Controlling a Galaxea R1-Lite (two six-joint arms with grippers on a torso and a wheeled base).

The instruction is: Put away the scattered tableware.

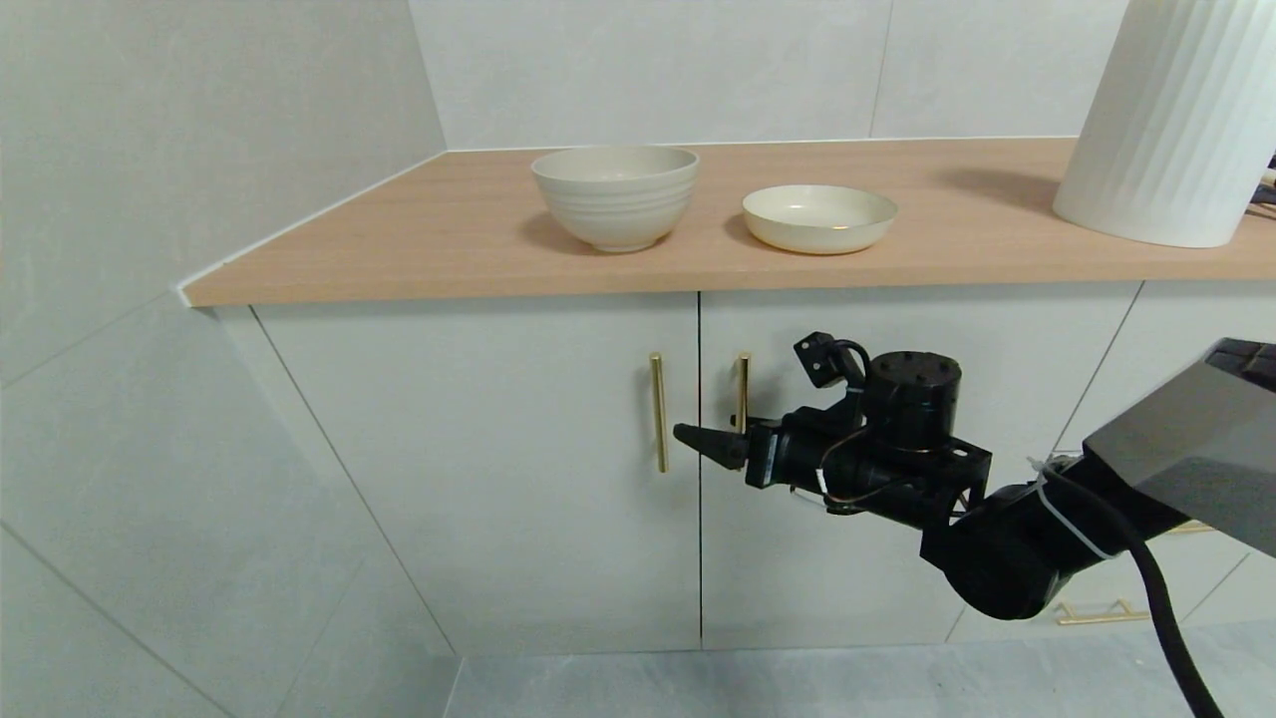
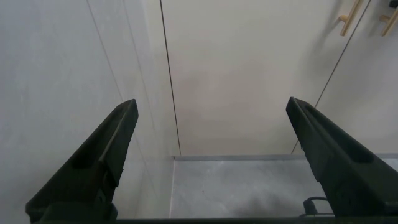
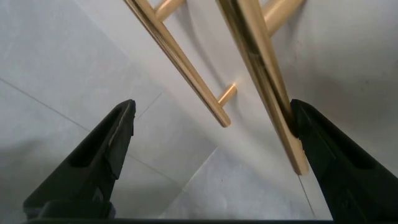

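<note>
— Tableware first: found where?

— On the light wooden surface (image 1: 449,234). To the left, a cream ribbed ceramic bowl (image 1: 615,196), upright. Just to its right, a shallow cream ceramic dish (image 1: 819,217). Near each other, not touching.

— And farther out?

— At the right end of the surface, a tall white fluted vessel (image 1: 1176,120), well apart from the dish. Below the surface, a pale grey cabinet front (image 1: 498,469) with two shut doors. Beside the seam between them, the left brass bar handle (image 1: 657,411) and the right brass bar handle (image 1: 743,389), both vertical.

— Arms?

— As for the right end effector (image 3: 211,109): level with the handles, in front of the seam, fingers spread apart and gripping nothing. From its wrist, both brass bars lying between the fingers, one finger just beside a bar. Contact there impossible to tell. As for the left end effector (image 2: 211,112): also spread wide, holding nothing, low before the cabinet front and above the grey floor (image 2: 236,186).
</note>
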